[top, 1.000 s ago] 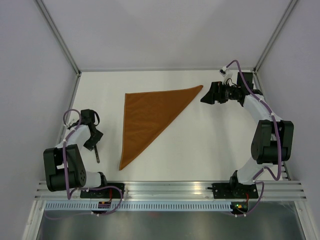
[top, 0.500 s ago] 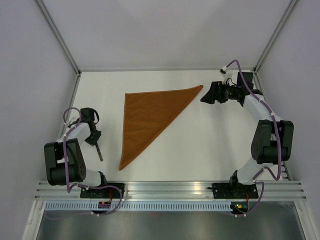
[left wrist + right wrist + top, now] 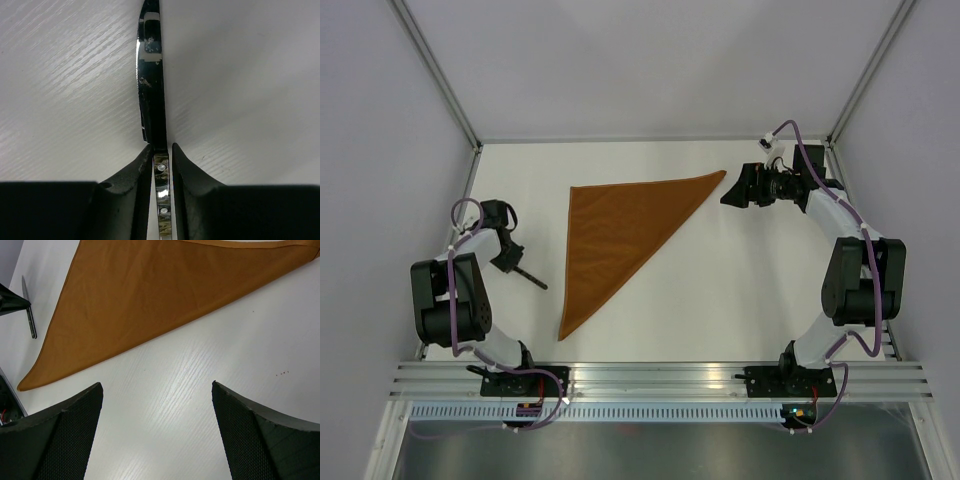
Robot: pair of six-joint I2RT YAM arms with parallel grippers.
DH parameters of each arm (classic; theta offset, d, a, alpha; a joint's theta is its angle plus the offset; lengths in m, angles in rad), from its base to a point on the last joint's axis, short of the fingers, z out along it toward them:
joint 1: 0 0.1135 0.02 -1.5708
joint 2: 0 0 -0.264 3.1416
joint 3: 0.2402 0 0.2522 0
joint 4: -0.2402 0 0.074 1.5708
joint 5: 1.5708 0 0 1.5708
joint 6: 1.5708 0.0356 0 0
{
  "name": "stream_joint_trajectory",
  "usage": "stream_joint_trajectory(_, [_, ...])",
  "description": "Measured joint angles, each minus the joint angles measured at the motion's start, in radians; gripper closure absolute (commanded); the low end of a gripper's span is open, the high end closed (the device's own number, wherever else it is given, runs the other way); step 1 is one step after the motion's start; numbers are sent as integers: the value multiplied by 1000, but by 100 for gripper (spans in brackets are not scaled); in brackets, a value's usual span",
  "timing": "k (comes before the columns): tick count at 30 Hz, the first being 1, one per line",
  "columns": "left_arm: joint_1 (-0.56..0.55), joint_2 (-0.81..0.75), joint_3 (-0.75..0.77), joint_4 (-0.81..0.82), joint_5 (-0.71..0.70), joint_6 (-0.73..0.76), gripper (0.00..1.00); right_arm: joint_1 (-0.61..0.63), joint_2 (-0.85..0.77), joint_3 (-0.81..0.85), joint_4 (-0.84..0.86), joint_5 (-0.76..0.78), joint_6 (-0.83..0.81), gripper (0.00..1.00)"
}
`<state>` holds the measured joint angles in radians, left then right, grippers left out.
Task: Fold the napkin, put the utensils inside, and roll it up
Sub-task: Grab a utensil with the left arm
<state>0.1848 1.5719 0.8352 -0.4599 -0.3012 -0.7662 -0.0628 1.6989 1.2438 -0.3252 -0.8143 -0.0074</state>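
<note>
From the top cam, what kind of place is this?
Likely a lab robot test cell: white table boxed in by plain panels and aluminium rails, two arms bolted at its near edge, a napkin and knife as props.

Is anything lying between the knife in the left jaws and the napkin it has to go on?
Nothing visible does. Only bare table lies between the knife, clamped in the jaws of the left gripper, and the left edge of the napkin.
</note>
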Motion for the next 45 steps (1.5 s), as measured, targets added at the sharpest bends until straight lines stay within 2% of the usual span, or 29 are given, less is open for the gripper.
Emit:
stream_joint_trajectory(2, [0, 15, 16, 12, 18, 10, 66, 0, 1, 0, 1, 0, 2, 5])
stream_joint_trajectory(6, [0, 11, 12, 34, 43, 13, 60, 0, 2, 0, 4, 0, 14, 5])
stream_joint_trajectory(18, [-2, -81, -84, 63, 81, -14, 60, 0, 2, 0, 4, 0, 27, 5])
stream_joint_trajectory(31, [-6, -46, -55, 56, 76, -29, 74, 0, 2, 0, 2, -1, 30, 5])
stream_joint_trajectory(34, [-8, -27, -36, 51, 74, -29, 81, 0, 2, 0, 1, -2, 29, 5])
stream_joint_trajectory(39, [-13, -1, -7, 39, 73, -28, 97, 0, 2, 2, -6, -9, 29, 5])
stream_joint_trajectory(45, [-14, 5, 5, 35, 74, -11, 98, 0, 2, 9, -13, -19, 29, 5])
